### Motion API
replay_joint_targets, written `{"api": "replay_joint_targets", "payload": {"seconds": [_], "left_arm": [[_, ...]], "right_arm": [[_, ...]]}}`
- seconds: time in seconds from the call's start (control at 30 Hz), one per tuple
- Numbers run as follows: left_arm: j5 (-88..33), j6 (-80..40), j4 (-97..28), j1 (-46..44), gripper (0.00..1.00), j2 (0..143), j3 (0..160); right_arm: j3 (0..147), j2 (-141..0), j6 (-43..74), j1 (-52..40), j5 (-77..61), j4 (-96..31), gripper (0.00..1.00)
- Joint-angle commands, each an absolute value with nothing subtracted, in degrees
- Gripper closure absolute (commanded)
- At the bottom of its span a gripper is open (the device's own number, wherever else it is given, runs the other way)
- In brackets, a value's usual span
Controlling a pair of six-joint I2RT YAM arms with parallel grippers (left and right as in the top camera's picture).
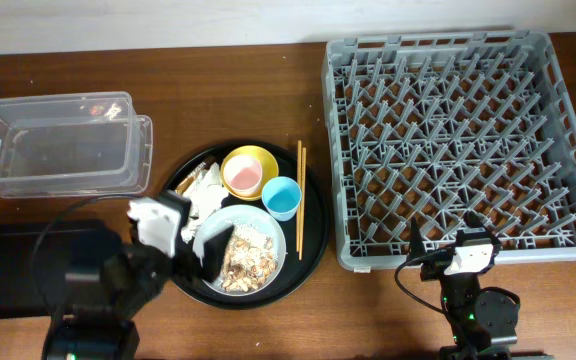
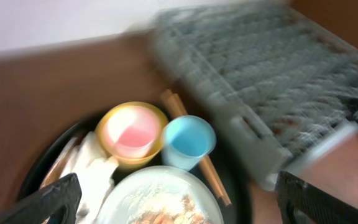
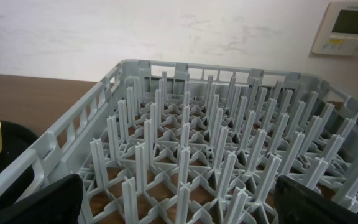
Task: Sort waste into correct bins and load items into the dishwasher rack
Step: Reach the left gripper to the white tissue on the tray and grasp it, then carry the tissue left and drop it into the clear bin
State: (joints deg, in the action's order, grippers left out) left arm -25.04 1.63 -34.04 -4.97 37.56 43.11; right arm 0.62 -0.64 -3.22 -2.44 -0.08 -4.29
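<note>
A round black tray (image 1: 313, 245) holds a grey-white plate (image 1: 253, 222) with beige-brown food scraps (image 1: 251, 262), a yellow bowl (image 1: 248, 158) with a pink cup (image 1: 242, 176) inside, a light blue cup (image 1: 281, 197), crumpled white napkins (image 1: 206, 190) and wooden chopsticks (image 1: 301, 195). My left gripper (image 1: 186, 232) is open and empty above the plate (image 2: 135, 193), the bowl (image 2: 114, 121) and blue cup (image 2: 188, 140) just beyond it. The grey dishwasher rack (image 1: 448, 140) stands at right. My right gripper (image 1: 465, 250) is open and empty at the rack's (image 3: 185, 137) front edge.
A clear plastic box (image 1: 58, 145) with a white label stands at the back left. A shallow black rectangular tray (image 1: 8, 265) lies at the front left, partly under my left arm. The left wrist view is blurred.
</note>
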Motion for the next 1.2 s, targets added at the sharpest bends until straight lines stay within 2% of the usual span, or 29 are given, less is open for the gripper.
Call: {"api": "replay_joint_targets", "payload": {"seconds": [0.0, 0.17, 0.2, 0.23, 0.27, 0.3, 0.4, 0.63, 0.77, 0.97, 1.0, 1.03, 1.07, 1.1, 1.13, 1.17], "left_arm": [[-4.71, -15.09, -41.74, -4.95, 0.01, 48.75, 50.63], [-6.79, -15.42, -42.63, -4.99, 0.01, 66.96, 52.49], [-6.55, -15.40, -41.23, -4.99, 0.05, 69.38, 52.49], [-6.02, -15.40, -39.22, -4.99, 0.21, 71.37, 52.49], [-5.30, -15.40, -36.71, -4.99, 0.29, 73.21, 52.49], [-4.29, -15.40, -34.89, -4.99, 0.32, 74.54, 52.49], [-0.80, -15.38, -29.04, -4.99, 0.34, 80.25, 52.49], [-0.80, -15.40, -21.50, -4.99, 0.35, 91.02, 52.49], [-0.86, -15.40, -21.28, -5.17, 0.51, 93.60, 52.49], [-1.91, -15.38, -21.69, -6.42, 0.51, 96.03, 52.49], [-1.89, -15.38, -21.67, -6.92, 0.54, 96.29, 52.49], [-1.87, -15.38, -21.56, -7.14, 0.58, 96.29, 52.49], [-1.91, -15.40, -21.43, -7.14, 0.76, 96.20, 52.62], [-1.91, -15.40, -21.56, -7.07, 0.89, 96.16, 52.77], [-1.93, -15.40, -21.98, -7.09, 0.98, 95.92, 52.90], [-1.93, -15.40, -22.81, -7.09, 0.99, 95.29, 53.12]], "right_arm": [[0.32, -0.36, -3.20, -2.17, 0.23, -4.64, 0.02], [0.32, -0.36, -3.20, -2.17, 0.23, -4.64, 0.02], [0.32, -0.36, -3.20, -2.17, 0.23, -4.64, 0.02], [0.32, -0.36, -3.20, -2.17, 0.23, -4.64, 0.02], [0.32, -0.36, -3.20, -2.17, 0.23, -4.64, 0.02], [0.32, -0.36, -3.20, -2.17, 0.23, -4.64, 0.02], [0.32, -0.36, -3.20, -2.17, 0.23, -4.64, 0.02], [0.32, -0.36, -3.20, -2.17, 0.23, -4.64, 0.02], [0.32, -0.36, -3.20, -2.17, 0.23, -4.64, 0.02], [0.32, -0.36, -3.20, -2.17, 0.23, -4.64, 0.02], [0.32, -0.36, -3.20, -2.17, 0.23, -4.64, 0.02], [0.32, -0.36, -3.20, -2.17, 0.23, -4.64, 0.02], [0.32, -0.36, -3.20, -2.17, 0.23, -4.64, 0.02], [0.32, -0.36, -3.20, -2.17, 0.23, -4.64, 0.02], [0.32, -0.36, -3.20, -2.17, 0.23, -4.64, 0.02], [0.32, -0.36, -3.20, -2.17, 0.23, -4.64, 0.02]]}}
